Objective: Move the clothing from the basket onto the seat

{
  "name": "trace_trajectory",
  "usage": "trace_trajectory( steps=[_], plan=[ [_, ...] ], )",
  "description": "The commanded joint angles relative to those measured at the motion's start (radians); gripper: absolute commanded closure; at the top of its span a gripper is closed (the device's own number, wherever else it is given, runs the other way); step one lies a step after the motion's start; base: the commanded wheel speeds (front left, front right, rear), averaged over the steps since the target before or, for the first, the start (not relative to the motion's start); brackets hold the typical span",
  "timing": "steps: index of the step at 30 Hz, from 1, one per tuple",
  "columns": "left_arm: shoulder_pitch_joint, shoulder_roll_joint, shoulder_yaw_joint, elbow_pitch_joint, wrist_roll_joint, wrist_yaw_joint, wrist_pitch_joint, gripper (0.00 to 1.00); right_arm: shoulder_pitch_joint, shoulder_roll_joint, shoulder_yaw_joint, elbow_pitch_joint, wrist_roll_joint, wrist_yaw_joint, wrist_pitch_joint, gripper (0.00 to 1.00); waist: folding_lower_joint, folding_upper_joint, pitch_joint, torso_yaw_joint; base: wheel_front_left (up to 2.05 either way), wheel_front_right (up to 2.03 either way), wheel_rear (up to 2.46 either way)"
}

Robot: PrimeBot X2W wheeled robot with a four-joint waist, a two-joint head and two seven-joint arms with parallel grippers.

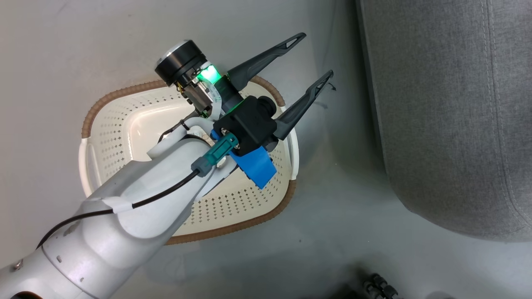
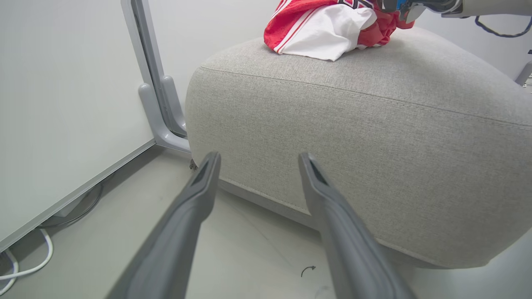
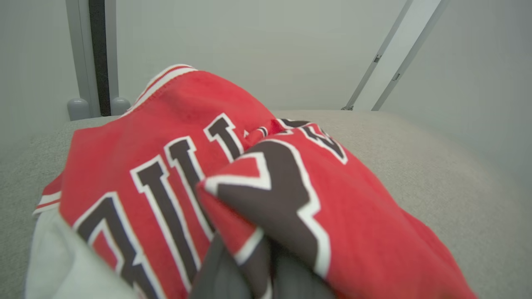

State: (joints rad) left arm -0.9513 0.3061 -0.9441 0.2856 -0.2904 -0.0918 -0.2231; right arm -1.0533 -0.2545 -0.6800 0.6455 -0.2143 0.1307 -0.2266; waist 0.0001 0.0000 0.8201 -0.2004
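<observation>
The cream basket (image 1: 99,109) with its brown rim stands on the pale floor, and the part of its inside that shows holds nothing. My left gripper (image 1: 316,56) hangs above the basket's right end, open and empty, its fingers pointing toward the grey seat (image 1: 449,116). In the left wrist view the same open gripper (image 2: 258,157) faces the seat's side (image 2: 374,137). A red and white heap of clothing (image 2: 324,29) lies on top of the seat. My right gripper (image 2: 395,10) is at that heap. In the right wrist view the red jersey (image 3: 166,166) drapes over my shut grey fingers (image 3: 216,274).
A grey metal post with a rounded foot (image 2: 162,108) stands by the wall, left of the seat. A white cable (image 2: 33,265) runs along the floor by the wall panel. A small dark scrap (image 2: 307,270) lies on the floor. Dark parts of my base (image 1: 378,286) show low down.
</observation>
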Motion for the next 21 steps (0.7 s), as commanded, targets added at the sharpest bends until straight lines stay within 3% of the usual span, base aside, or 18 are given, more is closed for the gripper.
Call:
trace_trajectory(
  steps=[1,2,10,21],
  plan=[
    [-0.015,0.002,0.002,0.003,-0.001,0.003,-0.008,0.00,-0.005,0.003,-0.002,0.005,-0.010,0.000,-0.008,0.48,-0.0001,0.0000,-0.006,0.002,0.00,0.00,0.00],
    [-0.016,0.001,0.002,0.006,-0.002,0.004,-0.009,0.00,-0.008,0.006,-0.002,0.010,-0.013,0.000,-0.013,0.00,-0.0001,0.0000,-0.013,0.002,0.00,0.00,0.00],
    [0.027,-0.018,-0.002,0.036,-0.020,0.013,-0.027,0.00,0.112,0.024,0.027,0.035,0.000,0.000,-0.038,0.00,-0.0001,0.0000,-0.121,-0.003,0.00,0.00,0.00],
    [0.115,-0.051,0.038,0.076,-0.064,0.038,-0.042,0.00,0.393,0.041,0.121,-0.090,0.078,0.000,-0.039,0.00,-0.0001,0.0000,-0.302,0.005,0.00,0.00,0.00]
  ],
)
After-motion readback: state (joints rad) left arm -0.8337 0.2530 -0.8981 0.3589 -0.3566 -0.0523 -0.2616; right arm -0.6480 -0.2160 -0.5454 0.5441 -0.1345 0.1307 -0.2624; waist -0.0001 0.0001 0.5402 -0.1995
